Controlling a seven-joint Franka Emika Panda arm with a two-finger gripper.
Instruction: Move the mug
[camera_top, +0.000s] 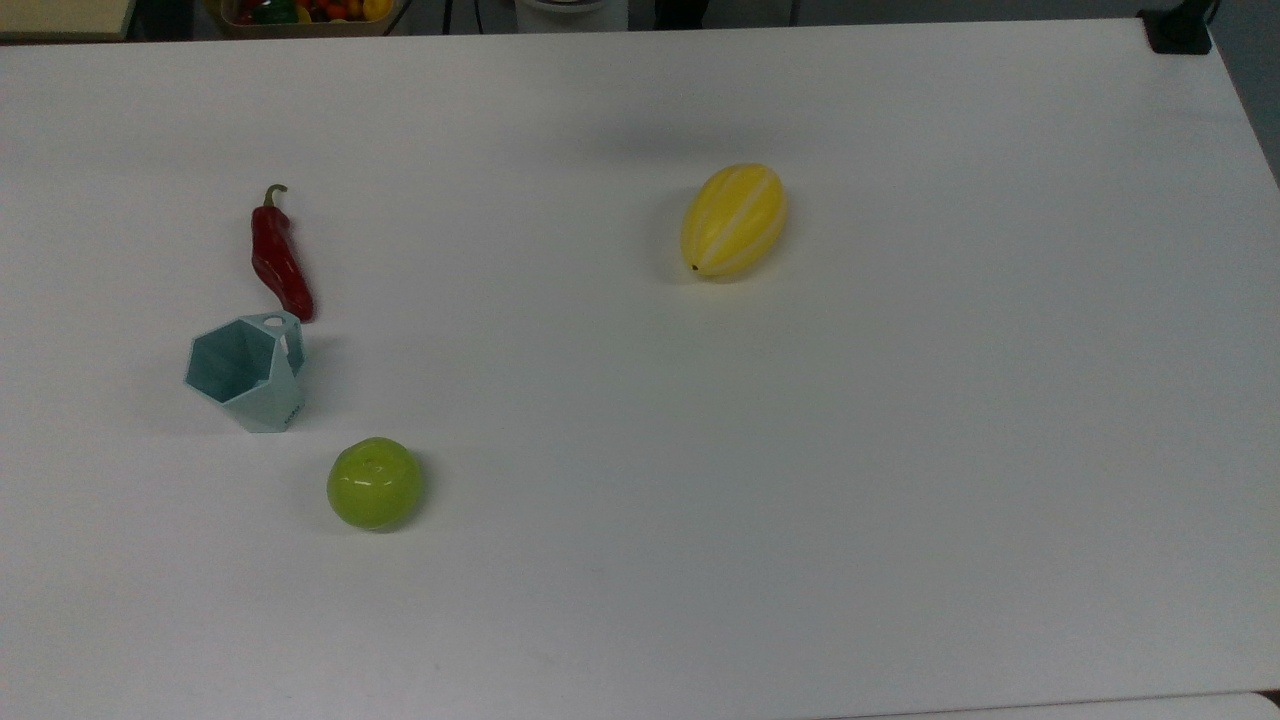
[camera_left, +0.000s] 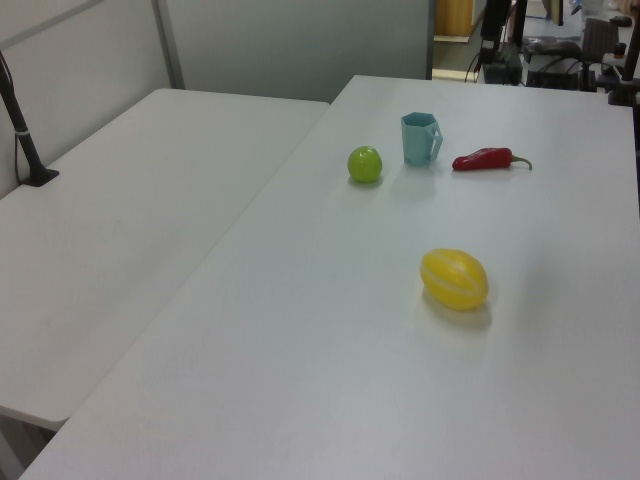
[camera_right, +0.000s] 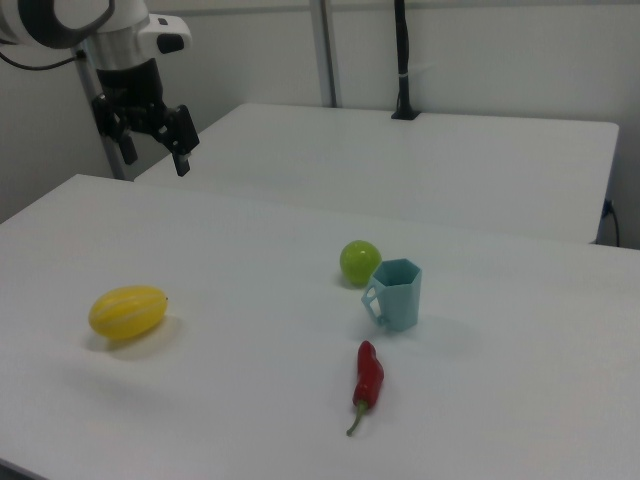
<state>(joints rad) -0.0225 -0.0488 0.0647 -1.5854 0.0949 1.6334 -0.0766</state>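
Note:
The pale teal faceted mug (camera_top: 245, 373) (camera_left: 421, 138) (camera_right: 396, 293) stands upright on the white table (camera_top: 800, 450), between a red chili and a green apple. Its handle faces the chili in the top view. In the right view my gripper (camera_right: 155, 152) hangs high at the upper left, open, with nothing between its fingers. It is far from the mug, above the table's far side near the yellow melon.
A red chili pepper (camera_top: 279, 259) (camera_right: 367, 380) lies next to the mug. A green apple (camera_top: 374, 483) (camera_right: 359, 261) sits on its other side. A yellow striped melon (camera_top: 733, 219) (camera_right: 127, 311) lies apart. A second white table (camera_left: 120, 220) adjoins.

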